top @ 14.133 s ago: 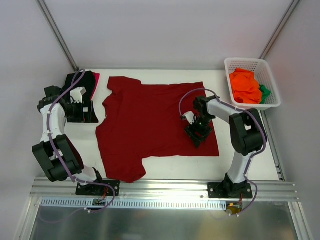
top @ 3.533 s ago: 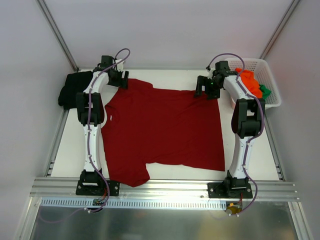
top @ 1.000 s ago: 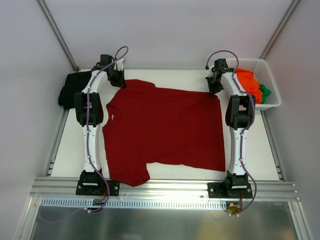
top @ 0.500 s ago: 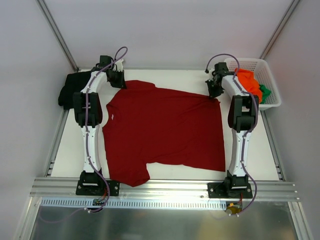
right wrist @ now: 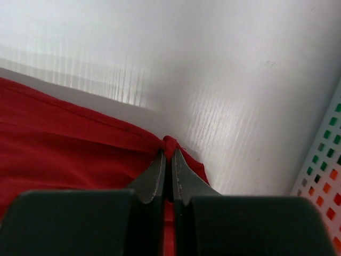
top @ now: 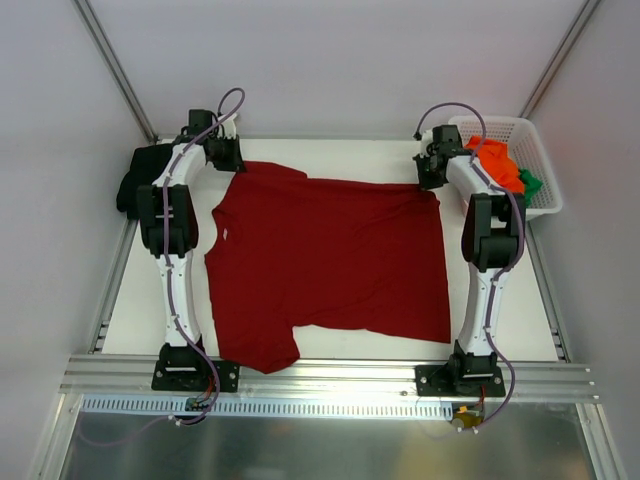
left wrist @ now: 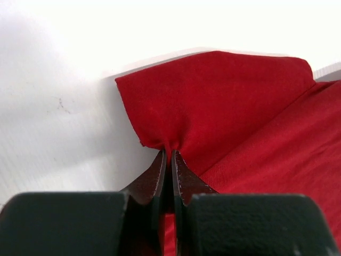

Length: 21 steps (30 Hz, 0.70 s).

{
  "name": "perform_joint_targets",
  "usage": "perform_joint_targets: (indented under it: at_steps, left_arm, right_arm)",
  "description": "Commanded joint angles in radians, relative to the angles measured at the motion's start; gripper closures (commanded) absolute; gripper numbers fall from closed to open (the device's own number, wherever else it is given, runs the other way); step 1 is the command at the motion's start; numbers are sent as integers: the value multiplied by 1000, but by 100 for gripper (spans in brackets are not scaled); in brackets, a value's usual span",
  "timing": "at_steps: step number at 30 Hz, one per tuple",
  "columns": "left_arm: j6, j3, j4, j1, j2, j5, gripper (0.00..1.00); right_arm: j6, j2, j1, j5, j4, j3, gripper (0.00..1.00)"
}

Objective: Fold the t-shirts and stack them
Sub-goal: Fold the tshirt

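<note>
Surface [top: 130, 300]: white, flat, rectangular. An aluminium rail [top: 330, 375] runs along the near edge and carries both arm bases. Room: plain white panel walls [top: 330, 60] on three sides, w/ grey diagonal struts [top: 115, 65] at the far corners.

Count, t-shirts: 4 seen.
- 1 dark red t-shirt [top: 330, 260], spread open over the centre of the surface. It lies roughly flat, w/ the neck to the left, the hem to the right and one sleeve at the near-left.
- 1 black t-shirt [top: 135, 180], bunched at the far-left edge and apart from the dark red one.
- 1 orange t-shirt [top: 505, 175] and 1 green t-shirt [top: 531, 184], both crumpled inside the basket.

Count, other: 1 white lattice basket [top: 490, 119] at the far-right corner; 2 arms; 2 pincers.

Left pincer [left wrist: 169, 152]: jaws pressed together, nipping a fold of the dark red cloth at its far-left corner. The corner is puckered at the tips.

Right pincer [right wrist: 168, 152]: jaws likewise pressed together, clamping the far-right hem corner, which is bunched at the tips. The basket wall is close by on the right in the wrist view.

Both arms reach out to the far side, one per far corner of the shirt.
</note>
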Motion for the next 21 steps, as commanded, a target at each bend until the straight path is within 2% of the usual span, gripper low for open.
perform_joint_targets:
  at_steps: [1,11,21]
  left_arm:
    - [-38,-32,109,6,-85,2,100]
    - [-35,115,181,0,46,-57,100]
    - [3,45,240,3,36,-72,100]
  right_arm:
    - [53,-86,-4,32,157,-27,100]
    - [62,-8,9,43,263,70,100]
    - [53,-3,12,43,287,56,100]
